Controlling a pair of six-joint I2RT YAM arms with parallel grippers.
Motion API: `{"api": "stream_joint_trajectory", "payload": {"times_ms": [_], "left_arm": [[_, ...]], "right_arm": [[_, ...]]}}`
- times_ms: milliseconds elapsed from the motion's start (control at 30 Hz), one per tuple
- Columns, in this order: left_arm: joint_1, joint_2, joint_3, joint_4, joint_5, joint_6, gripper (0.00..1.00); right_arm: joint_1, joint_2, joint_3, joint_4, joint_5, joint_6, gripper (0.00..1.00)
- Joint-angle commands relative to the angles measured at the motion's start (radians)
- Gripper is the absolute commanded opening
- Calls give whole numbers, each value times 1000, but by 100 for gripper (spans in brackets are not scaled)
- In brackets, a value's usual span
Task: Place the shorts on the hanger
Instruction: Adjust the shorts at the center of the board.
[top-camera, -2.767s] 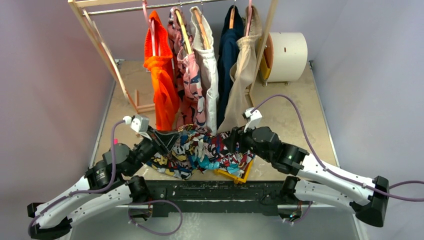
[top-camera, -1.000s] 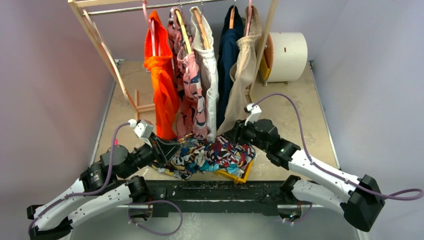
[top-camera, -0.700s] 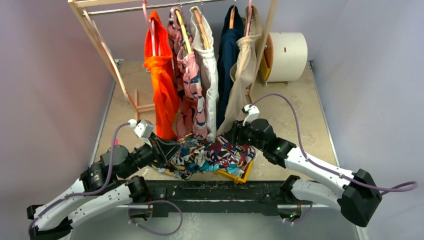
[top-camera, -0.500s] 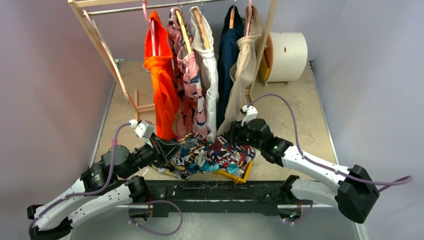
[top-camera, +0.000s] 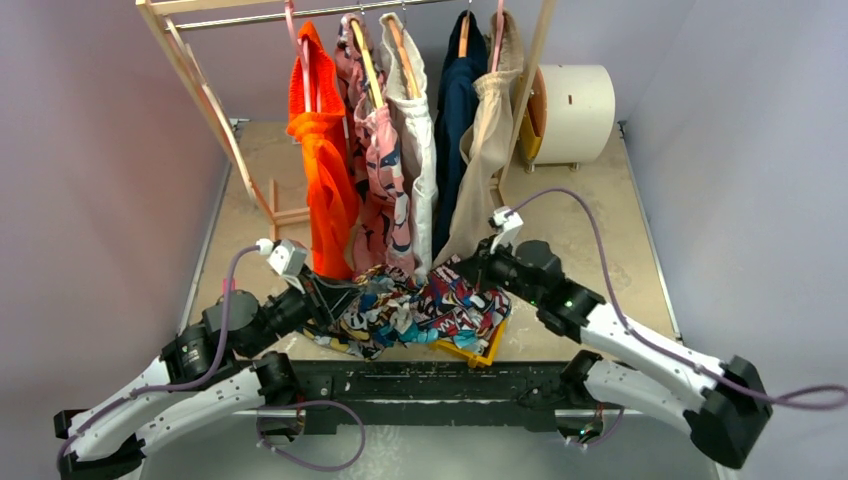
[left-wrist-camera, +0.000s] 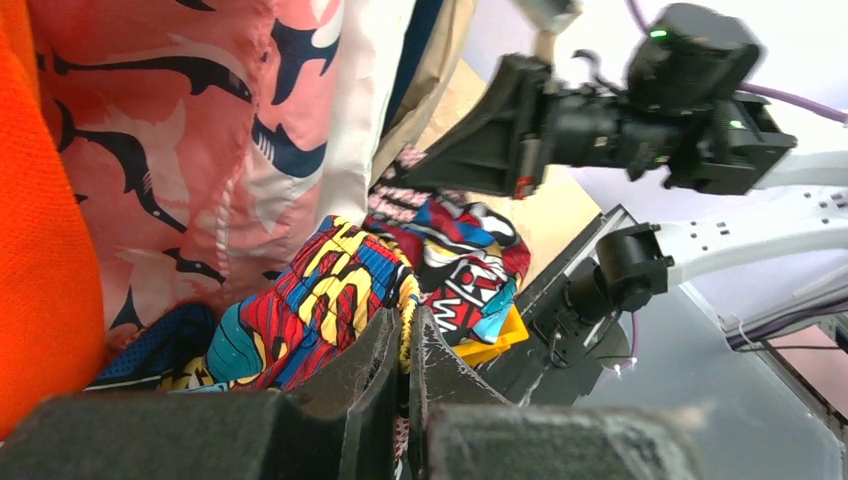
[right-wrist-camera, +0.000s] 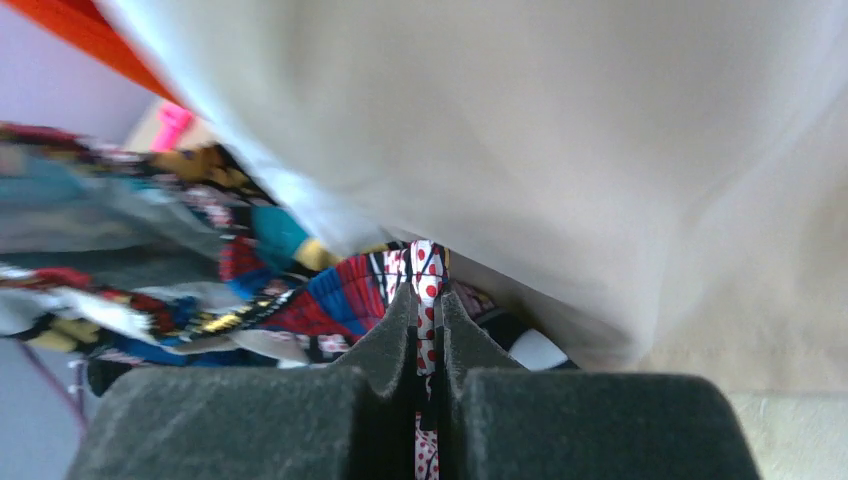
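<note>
The comic-print shorts (top-camera: 420, 310) hang bunched between my two grippers, low over the table's front edge. My left gripper (top-camera: 335, 295) is shut on their left end; in the left wrist view its fingertips (left-wrist-camera: 405, 325) pinch a yellow-trimmed edge of the shorts (left-wrist-camera: 330, 300). My right gripper (top-camera: 465, 268) is shut on the right end, just below the hanging clothes. The right wrist view shows a white fold with red dots (right-wrist-camera: 428, 265) clamped in that gripper (right-wrist-camera: 428, 300). Hangers show on the rack at the back.
A wooden rack (top-camera: 200, 90) at the back carries orange (top-camera: 322, 160), pink patterned (top-camera: 380, 170), white, navy and beige (top-camera: 480, 170) garments that hang down to the shorts. A yellow frame (top-camera: 470, 350) lies under the shorts. A white drum (top-camera: 575, 112) stands back right.
My right gripper has closed on the shorts' right edge. The left arm has held still, shut on the cloth.
</note>
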Motion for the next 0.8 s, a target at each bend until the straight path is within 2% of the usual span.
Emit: {"api": "stream_joint_trajectory", "payload": {"times_ms": [0,133,233,367,467,633,767], "left_arm": [[2,-4,84,22,-67,11,0],[3,33,211,22,-105,68,0],[2,83,319,22,-128,128,0],[3,163,438,50,-181,235,0],[3,227,496,122,-241,324,0],[2,294,502,256,-290,408,0],[3,255,368,308,-248,355,0]], "right_arm": [[-3,-191,29,96,-66,-122,0],[-3,-310,110,57,-128,-208,0],[-3,-329,226,-5,-141,-294,0],[-3,-313,339,-8,-77,-424,0],[-3,-300,386,86,14,-551,0],[-3,-296,388,302,-6,-701,0],[-3,-358,263,359,-46,-699,0]]}}
